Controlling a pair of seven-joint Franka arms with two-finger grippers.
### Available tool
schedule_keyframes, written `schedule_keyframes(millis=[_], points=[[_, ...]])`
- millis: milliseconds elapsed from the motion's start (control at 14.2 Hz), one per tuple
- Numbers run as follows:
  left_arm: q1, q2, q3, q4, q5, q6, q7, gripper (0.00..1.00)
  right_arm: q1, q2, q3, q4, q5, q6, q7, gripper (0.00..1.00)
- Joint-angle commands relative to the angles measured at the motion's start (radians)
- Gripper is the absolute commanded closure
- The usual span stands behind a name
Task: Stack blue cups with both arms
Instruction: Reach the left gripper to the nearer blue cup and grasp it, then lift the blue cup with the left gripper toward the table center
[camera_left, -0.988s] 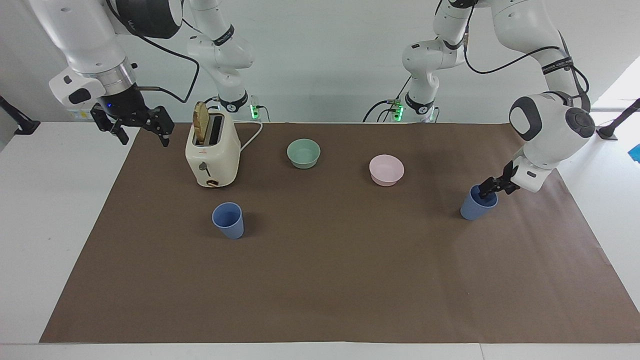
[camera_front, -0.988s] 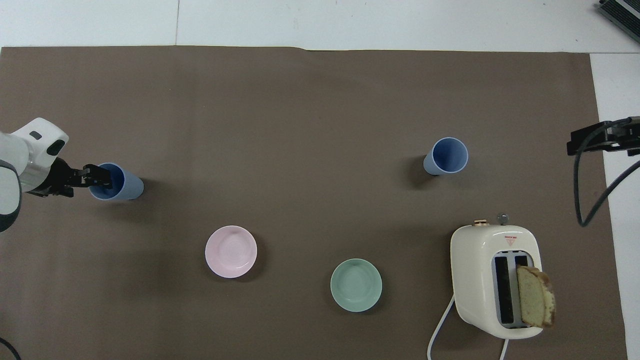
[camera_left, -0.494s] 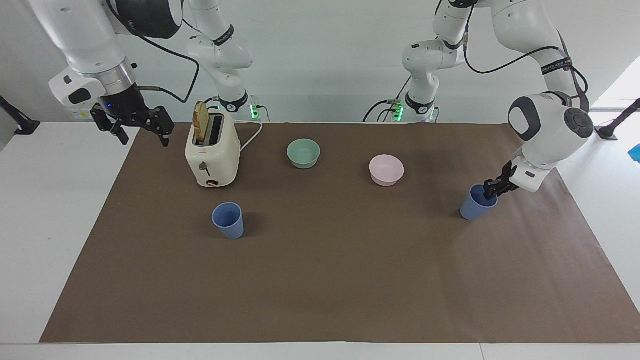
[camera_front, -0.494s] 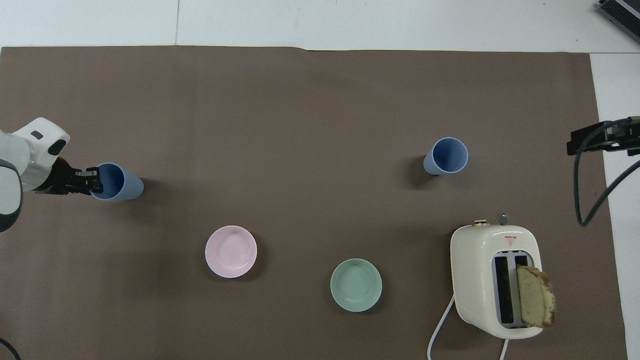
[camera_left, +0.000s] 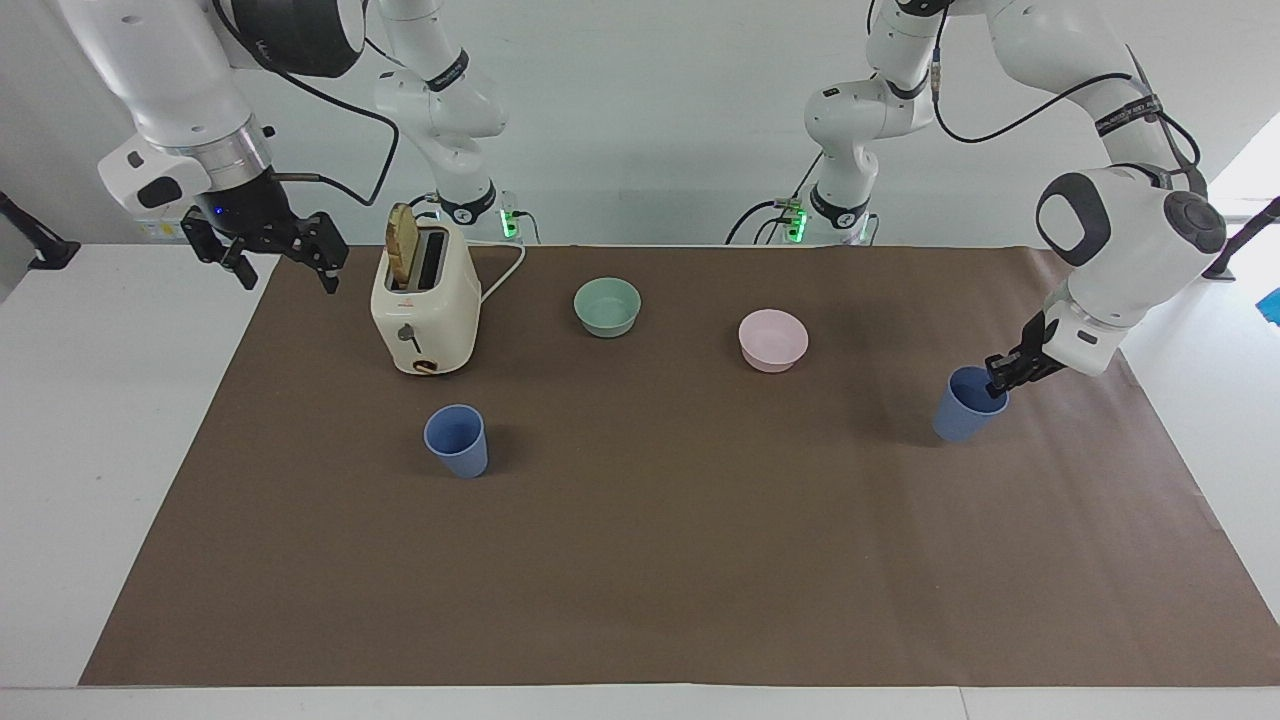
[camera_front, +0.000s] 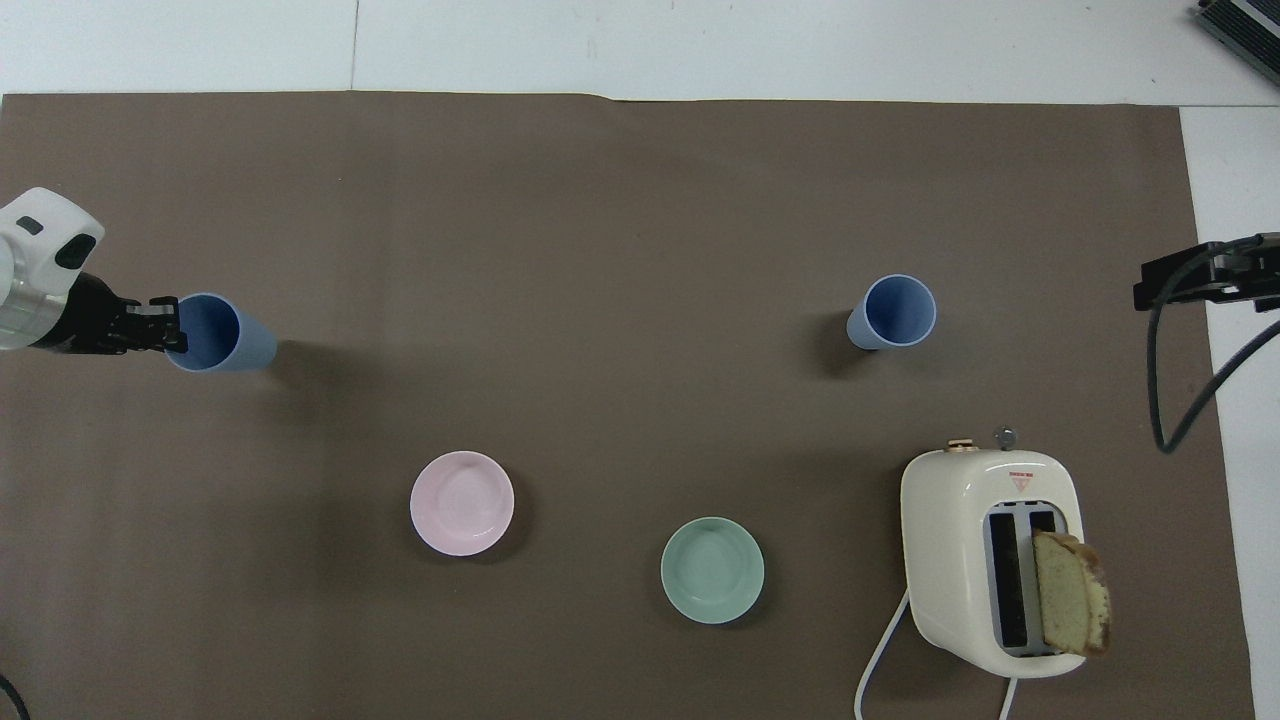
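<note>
Left arm has one cup by the rim, stacking not yet done

The left gripper (camera_left: 1000, 385) pinches the rim of a blue cup (camera_left: 964, 405), which looks tilted and barely off the mat; the second blue cup (camera_left: 457, 440) stands well apart toward the right arm's end, untouched; the right gripper (camera_left: 268, 250) waits with fingers spread over the mat's edge beside the toaster (camera_left: 425, 300); no legible writing

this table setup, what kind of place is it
Most likely a robotics lab staged as a kitchen: two white robot arms stand at a paper-covered table with a toaster, bowls and blue cups.
</note>
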Motion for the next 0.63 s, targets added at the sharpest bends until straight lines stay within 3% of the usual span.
schedule_keyframes(millis=[0, 564], points=[[-0.076, -0.006, -0.008, 0.047, -0.016, -0.031, -0.147, 1.00, -0.009, -0.017, 0.007, -0.015, 0.008, 0.000, 0.002, 0.00], [-0.409, -0.004, -0.018, 0.078, -0.013, 0.036, -0.606, 1.00, -0.008, -0.017, 0.007, -0.015, 0.008, 0.000, 0.002, 0.00]])
